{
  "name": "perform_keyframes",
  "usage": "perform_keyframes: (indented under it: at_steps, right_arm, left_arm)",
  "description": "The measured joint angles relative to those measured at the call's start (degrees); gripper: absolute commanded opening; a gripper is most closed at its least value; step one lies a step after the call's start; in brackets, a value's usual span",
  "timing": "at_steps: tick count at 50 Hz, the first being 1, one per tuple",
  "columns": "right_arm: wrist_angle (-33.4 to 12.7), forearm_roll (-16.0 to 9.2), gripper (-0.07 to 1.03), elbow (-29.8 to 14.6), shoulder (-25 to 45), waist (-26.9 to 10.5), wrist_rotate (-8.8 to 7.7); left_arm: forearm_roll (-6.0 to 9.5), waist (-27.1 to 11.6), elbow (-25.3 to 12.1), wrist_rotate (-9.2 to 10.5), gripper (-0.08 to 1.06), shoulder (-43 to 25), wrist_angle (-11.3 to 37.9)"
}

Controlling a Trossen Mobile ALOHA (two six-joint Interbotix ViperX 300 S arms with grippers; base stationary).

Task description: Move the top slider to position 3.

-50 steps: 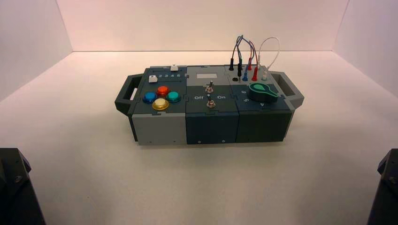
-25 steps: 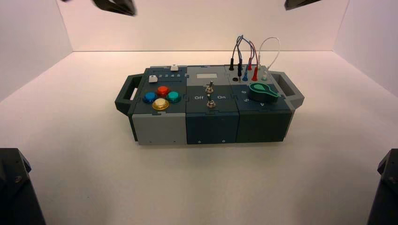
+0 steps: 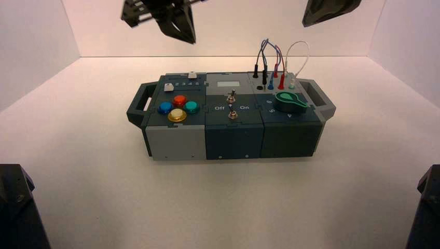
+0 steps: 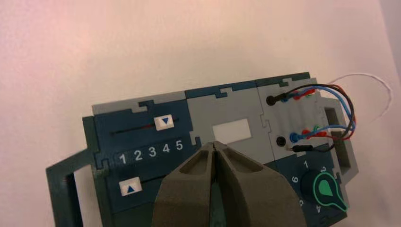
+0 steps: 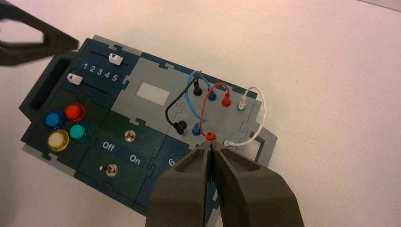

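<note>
Two grippers: left gripper and right gripper, both raised above the far side of the box in the high view.
Left gripper: hangs over the slider end of the box, apart from the panel; its fingers are together, tips meeting.
Right gripper: hangs over the wire end of the box, its fingers likewise together.
Top slider: small white knob with a blue arrow, in the far slot of the left-hand panel, about level with the digit 4; neither gripper touches it.
Position 3: white printed digit 3, third in the row 1 to 5, between the two slider slots on dark blue.
Lower slider: white knob in the nearer slot, level with the 1.
Buttons: red, blue, green and yellow, clustered nearer than the sliders.
Middle section: pale display window, with two metal toggle switches nearer, beside the words "Off" and "On".
Right-hand section: black, blue, red and white wires in sockets at the far part; a green-and-black knob on the nearer part.
Support: pale worktop beneath the box.
</note>
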State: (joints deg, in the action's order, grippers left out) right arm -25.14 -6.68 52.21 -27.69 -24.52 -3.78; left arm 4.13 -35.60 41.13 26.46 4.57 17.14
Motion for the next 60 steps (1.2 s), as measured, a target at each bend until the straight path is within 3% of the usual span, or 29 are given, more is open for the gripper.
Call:
perform_keyframes:
  at_steps: [9, 21, 38, 60]
  right_arm:
    - [0.4, 0.0, -0.02, -1.2, 2.5, -0.7, 0.09]
    - [0.6, 0.0, -0.02, -1.3, 3.0, -0.8, 0.09]
    - [1.0, 0.0, -0.02, -1.3, 3.0, -0.8, 0.09]
    - [1.1, 0.0, -0.02, -1.3, 2.9, -0.8, 0.09]
  left_arm:
    - [0.00, 0.2, -1.0, 1.23, -0.03, -2.6, 0.1]
    - [-0.26, 0.2, -2.1, 1.23, -0.03, -7.0, 0.1]
    - [-0.79, 0.3, -7.0, 1.23, -0.03, -13.4, -0.2]
    - [-1.76, 1.7, -8.3, 1.23, -0.03, -15.4, 0.1]
